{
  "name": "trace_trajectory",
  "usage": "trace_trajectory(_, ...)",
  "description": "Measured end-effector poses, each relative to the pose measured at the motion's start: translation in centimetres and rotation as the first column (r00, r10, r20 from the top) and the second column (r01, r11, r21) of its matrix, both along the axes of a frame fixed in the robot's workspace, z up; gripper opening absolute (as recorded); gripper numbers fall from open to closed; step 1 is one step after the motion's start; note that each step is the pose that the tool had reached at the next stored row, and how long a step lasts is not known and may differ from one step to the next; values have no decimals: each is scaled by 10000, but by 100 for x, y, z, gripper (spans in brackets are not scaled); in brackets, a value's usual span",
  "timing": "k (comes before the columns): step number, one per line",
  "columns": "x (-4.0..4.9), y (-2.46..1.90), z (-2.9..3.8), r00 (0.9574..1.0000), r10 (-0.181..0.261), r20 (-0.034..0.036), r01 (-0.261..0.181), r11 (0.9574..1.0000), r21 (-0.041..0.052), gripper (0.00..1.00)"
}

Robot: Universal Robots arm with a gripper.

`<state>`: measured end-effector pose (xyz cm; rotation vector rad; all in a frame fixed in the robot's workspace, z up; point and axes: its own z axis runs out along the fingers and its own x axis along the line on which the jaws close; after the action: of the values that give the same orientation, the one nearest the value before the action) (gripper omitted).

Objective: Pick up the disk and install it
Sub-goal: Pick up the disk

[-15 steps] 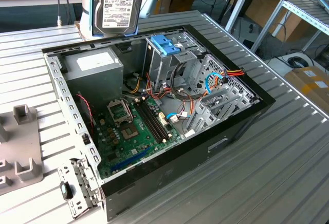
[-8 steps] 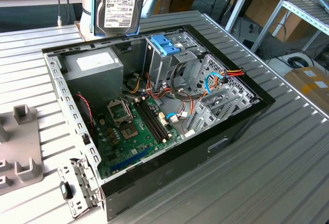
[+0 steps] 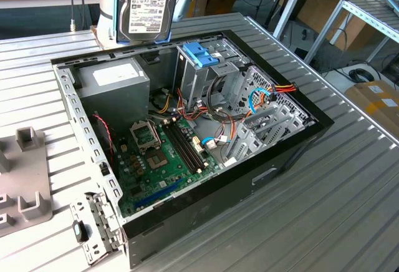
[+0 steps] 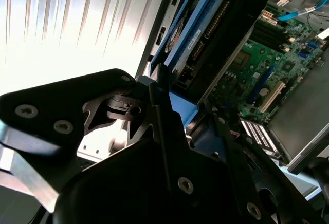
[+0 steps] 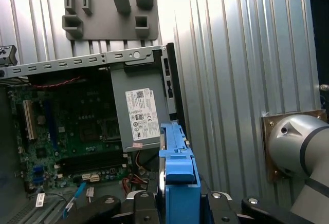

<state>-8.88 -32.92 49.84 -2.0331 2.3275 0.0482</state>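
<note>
**Findings at the carry stage, installation not yet made**

1. The black pincer [image 5: 177, 203] is closed on the disk [image 5: 177, 167], a flat rectangular drive with a dark silver metal face, white printed label and blue plastic frame. In the first wrist view the frame edge stands between the black fingers.

2. In the exterior view the disk hangs upright in the air, label face to the camera. It is above the far rim of the open black computer case [image 3: 206, 203] and clear of it, touching nothing but the pincer.

3. Below and just beside it lies the grey metal power supply box with a white label [image 3: 112, 85]. Towards the exterior view's right stands the blue plastic latch [image 3: 201, 53] on its silver metal cage [image 3: 193, 83]. No drive is seen seated there.

4. Lower in the case are the green motherboard [image 3: 159, 160] and loose coloured cables [image 3: 274, 91]. The case rests on the ribbed metal tabletop [image 3: 324, 209], with a grey plastic fixture [image 3: 28, 184] well apart from it.

5. Judgement: the step in hand is carriage. The grip should hold by the blue frame edges. The disk should be kept square to the cage opening, and travel should stay above the case rim, the power supply box and the cables. A tilted disk would likely foul the cage walls
</note>
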Motion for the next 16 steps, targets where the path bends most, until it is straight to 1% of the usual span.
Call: trace_trajectory(16, 98, 0, 0, 10000, 0, 0, 0, 10000, 0, 37)
